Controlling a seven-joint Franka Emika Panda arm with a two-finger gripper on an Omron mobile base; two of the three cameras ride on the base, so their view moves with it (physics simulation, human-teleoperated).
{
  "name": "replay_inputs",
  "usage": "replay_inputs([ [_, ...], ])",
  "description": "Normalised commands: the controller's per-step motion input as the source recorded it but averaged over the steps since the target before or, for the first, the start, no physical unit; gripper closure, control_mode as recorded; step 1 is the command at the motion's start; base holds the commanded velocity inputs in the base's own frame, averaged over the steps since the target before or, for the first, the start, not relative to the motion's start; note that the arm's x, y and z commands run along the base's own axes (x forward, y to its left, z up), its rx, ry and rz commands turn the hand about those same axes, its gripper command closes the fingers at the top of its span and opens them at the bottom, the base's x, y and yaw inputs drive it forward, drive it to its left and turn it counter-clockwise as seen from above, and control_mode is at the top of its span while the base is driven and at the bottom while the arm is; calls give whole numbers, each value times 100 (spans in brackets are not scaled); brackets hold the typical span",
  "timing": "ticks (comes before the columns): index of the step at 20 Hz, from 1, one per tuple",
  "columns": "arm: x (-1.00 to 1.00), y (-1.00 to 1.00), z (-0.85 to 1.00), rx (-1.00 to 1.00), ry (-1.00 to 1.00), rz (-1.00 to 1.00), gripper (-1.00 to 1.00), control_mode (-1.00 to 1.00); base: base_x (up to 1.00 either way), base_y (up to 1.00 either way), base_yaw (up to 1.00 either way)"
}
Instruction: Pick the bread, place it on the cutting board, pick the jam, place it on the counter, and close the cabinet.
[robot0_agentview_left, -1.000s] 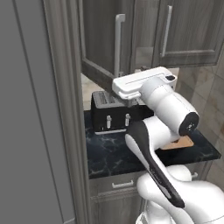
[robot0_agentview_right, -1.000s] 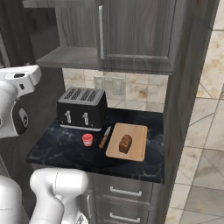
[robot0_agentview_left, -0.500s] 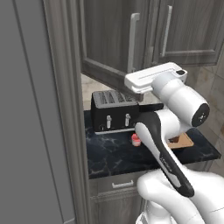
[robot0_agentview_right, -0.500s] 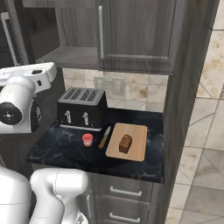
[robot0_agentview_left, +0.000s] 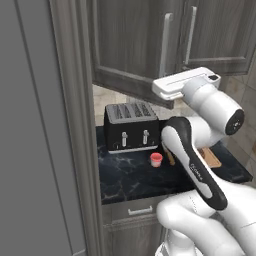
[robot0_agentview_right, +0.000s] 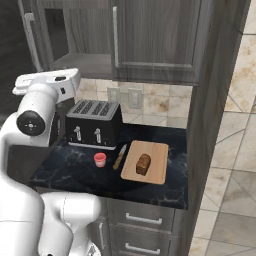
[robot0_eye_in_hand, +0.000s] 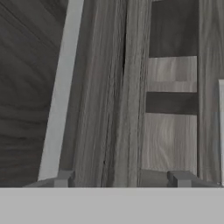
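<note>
— Bread (robot0_agentview_right: 143, 164): dark brown crusty chunk, lying on the cutting board (robot0_agentview_right: 156, 170), a light tan rectangle on the right of the counter (robot0_agentview_right: 65, 169).
— Jam (robot0_agentview_right: 100, 160)?
— Small red-pink jar, upright on the black veined counter, left of the board, near the front.
— Cabinet (robot0_agentview_right: 155, 37)?
— Dark woodgrain, above the counter; left door (robot0_agentview_left: 130, 47) ajar, right door closed.
</note>
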Motion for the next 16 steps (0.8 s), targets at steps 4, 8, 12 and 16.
replay_inputs([
  [4,49,-1,-7,0,0,-4,-100,-100,0,0,0],
  [8,62,0,-6,0,0,-3,-100,-100,0,0,0],
  [12,62,0,-8,0,0,-3,-100,-100,0,0,0],
  [16,69,0,-12,0,0,-1,-100,-100,0,0,0],
])
